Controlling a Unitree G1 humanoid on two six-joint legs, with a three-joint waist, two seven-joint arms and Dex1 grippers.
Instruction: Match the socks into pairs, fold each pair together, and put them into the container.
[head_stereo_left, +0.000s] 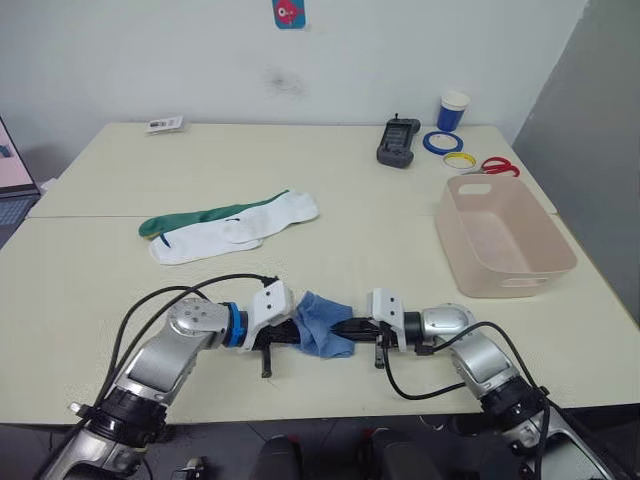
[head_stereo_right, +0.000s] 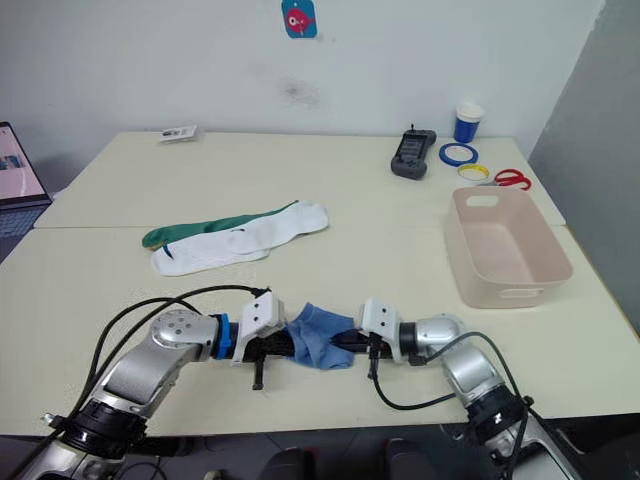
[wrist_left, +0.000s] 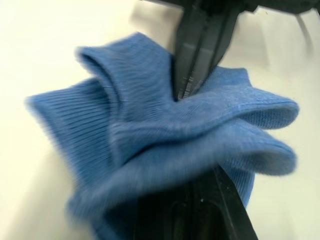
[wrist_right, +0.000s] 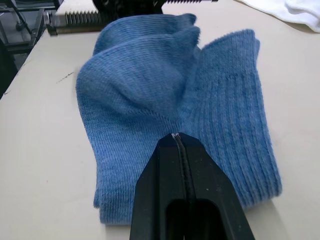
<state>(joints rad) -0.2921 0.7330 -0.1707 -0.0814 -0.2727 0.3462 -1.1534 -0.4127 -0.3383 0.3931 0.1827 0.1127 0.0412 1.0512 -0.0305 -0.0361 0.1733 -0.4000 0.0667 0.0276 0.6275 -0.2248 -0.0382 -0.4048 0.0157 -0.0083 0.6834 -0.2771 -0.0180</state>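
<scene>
The bunched blue socks (head_stereo_left: 324, 324) lie at the near edge of the counter (head_stereo_left: 360, 235), pinched from both sides: the left gripper (head_stereo_left: 296, 331) has its jaws clenched on one end, the right gripper (head_stereo_left: 347, 327) has its jaws pressed together on the other. Farther back lie a white sock (head_stereo_left: 240, 228) and a green sock (head_stereo_left: 200, 217), touching. The pink container (head_stereo_left: 503, 234) sits well to the right.

Looks like an office or lab room: two plain cream tables (head_stereo_left: 330, 215) pushed together against a bare white wall (head_stereo_left: 180, 60) with a small sticker (head_stereo_left: 289, 12). Office clutter at the far right: tape rolls (head_stereo_left: 441, 142), red scissors (head_stereo_left: 492, 167), paper cup (head_stereo_left: 452, 111), black handheld device (head_stereo_left: 398, 142). Laptop (head_stereo_right: 18, 180) at the left edge.
</scene>
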